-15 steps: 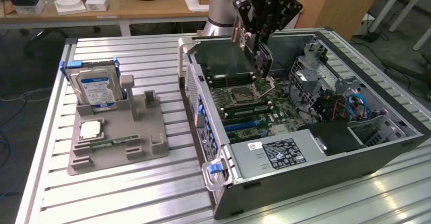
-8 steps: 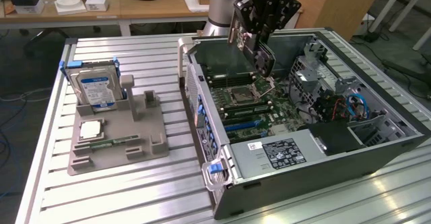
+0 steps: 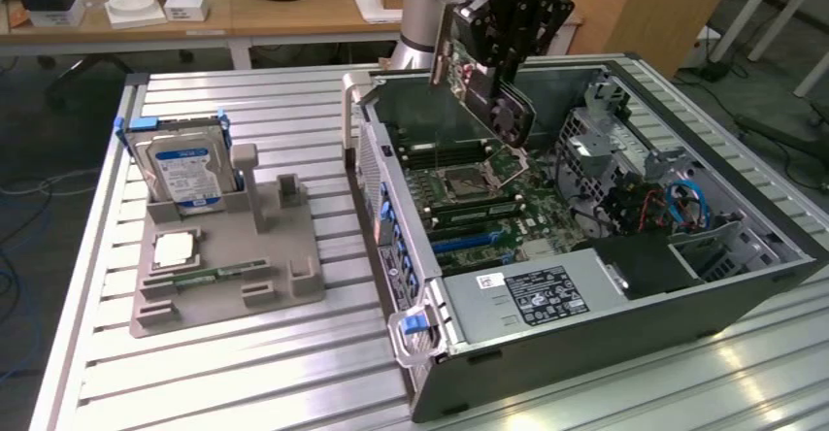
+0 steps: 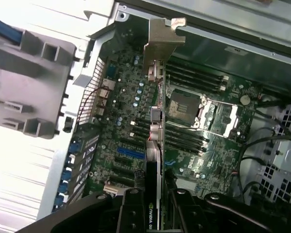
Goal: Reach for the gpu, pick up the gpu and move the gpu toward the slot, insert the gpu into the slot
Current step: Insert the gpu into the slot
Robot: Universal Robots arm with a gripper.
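Note:
My gripper (image 3: 499,57) hangs above the open computer case (image 3: 609,305) and is shut on the gpu (image 3: 482,86), a dark flat card held tilted over the motherboard (image 3: 486,193). In the wrist view the gpu (image 4: 156,145) is seen edge-on between my black fingers (image 4: 133,213), and its silver end bracket (image 4: 162,41) points toward the case wall. The blue slot (image 3: 464,244) lies on the motherboard below and in front of the card, and appears in the wrist view as the blue slot (image 4: 130,153) just beside the card's edge. The card is clear of the board.
A grey fixture (image 3: 247,266) stands on the slatted metal table (image 3: 259,373) at the exterior view's left. It holds a blue-labelled hard drive (image 3: 182,164) upright and a square CPU chip (image 3: 175,248). Inside the case are the CPU socket (image 3: 460,181), a drive cage (image 3: 609,149) and cables (image 3: 680,203).

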